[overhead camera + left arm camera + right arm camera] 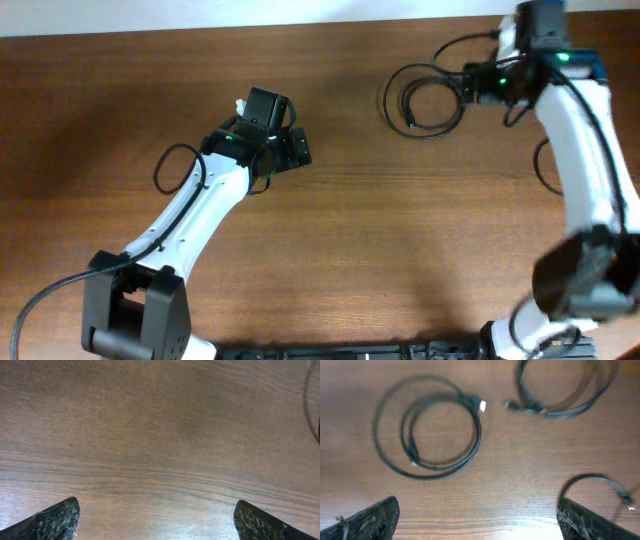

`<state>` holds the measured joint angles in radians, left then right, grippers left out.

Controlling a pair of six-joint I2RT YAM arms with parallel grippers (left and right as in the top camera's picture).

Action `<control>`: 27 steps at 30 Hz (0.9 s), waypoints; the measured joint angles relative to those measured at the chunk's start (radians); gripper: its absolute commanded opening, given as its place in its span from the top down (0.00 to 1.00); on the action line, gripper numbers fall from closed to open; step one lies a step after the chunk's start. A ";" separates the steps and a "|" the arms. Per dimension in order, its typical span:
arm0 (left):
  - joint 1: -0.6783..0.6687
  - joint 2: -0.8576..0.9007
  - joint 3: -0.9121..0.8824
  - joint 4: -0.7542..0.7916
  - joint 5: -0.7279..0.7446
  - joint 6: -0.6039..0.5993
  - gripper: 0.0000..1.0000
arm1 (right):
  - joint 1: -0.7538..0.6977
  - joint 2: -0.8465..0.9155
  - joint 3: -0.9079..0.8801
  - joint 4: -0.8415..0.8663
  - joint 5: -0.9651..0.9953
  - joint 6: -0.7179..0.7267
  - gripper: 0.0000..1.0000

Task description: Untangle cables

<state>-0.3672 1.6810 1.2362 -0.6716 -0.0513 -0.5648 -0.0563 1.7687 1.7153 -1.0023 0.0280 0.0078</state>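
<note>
The cables lie apart as separate loops on the wooden table. In the right wrist view a double-looped cable (430, 435) is at the left. A second cable (560, 395) curls at the top right. A third cable (600, 482) ends in a plug by the right finger. Overhead, one coil (425, 100) lies left of my right gripper (480, 85), and another arc of cable (537, 165) shows beside the right arm. My right gripper (477, 525) is open over the cables. My left gripper (157, 525) (292, 150) is open too, holding nothing, far from the coils.
The white right arm (585, 130) reaches along the table's right side and covers part of a cable. The left arm (190, 220) runs diagonally from the front left. The table's far edge (300, 25) is close behind the coils. A thin dark line (306, 400) shows at the left wrist view's right edge.
</note>
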 measured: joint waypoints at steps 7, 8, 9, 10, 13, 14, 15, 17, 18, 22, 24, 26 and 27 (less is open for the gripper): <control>0.000 0.000 0.000 0.001 0.000 0.000 0.01 | 0.000 -0.274 -0.012 -0.230 -0.154 0.050 0.01; 0.000 0.000 0.000 0.002 0.000 0.000 0.01 | 0.000 -0.293 -0.012 -0.240 -0.175 0.050 0.01; 0.000 0.000 0.000 0.002 0.000 0.000 0.01 | 0.000 -0.317 -0.012 -0.259 -0.201 0.052 0.01; 0.000 0.000 0.000 0.002 0.000 0.000 0.01 | 0.000 -0.356 -0.012 -0.303 -0.237 0.056 0.01; 0.000 0.000 0.000 0.002 0.000 0.000 0.01 | 0.000 -0.415 -0.014 -0.396 -0.264 0.062 0.01; 0.000 0.000 0.000 0.002 0.000 0.000 0.01 | 0.000 -0.440 -0.014 -0.420 -0.267 0.064 0.01; 0.000 0.000 0.000 0.001 0.000 0.000 0.01 | 0.000 -0.472 -0.014 -0.440 -0.272 0.064 0.01; 0.000 0.000 0.000 0.001 0.000 0.000 0.01 | 0.000 -0.535 -0.016 -0.469 -0.275 0.062 0.01; 0.000 0.000 0.000 0.002 0.000 0.000 0.01 | 0.000 -0.578 -0.017 -0.481 -0.277 0.062 0.01; 0.000 0.000 0.000 0.001 0.000 0.000 0.01 | 0.000 -0.732 -0.018 -0.495 -0.281 0.062 0.01; 0.000 0.000 0.000 0.002 0.000 0.000 0.01 | 0.000 -0.807 -0.018 -0.524 -0.281 0.063 0.01; 0.000 0.000 0.000 0.000 0.000 0.000 0.01 | 0.000 -0.857 -0.018 -0.550 -0.281 0.062 0.01; 0.000 0.000 0.000 0.002 0.000 0.000 0.01 | 0.000 -0.883 -0.018 -0.562 -0.281 0.063 0.01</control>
<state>-0.3672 1.6810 1.2362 -0.6701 -0.0513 -0.5648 -0.0563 0.8856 1.6978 -1.5639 -0.2531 0.0704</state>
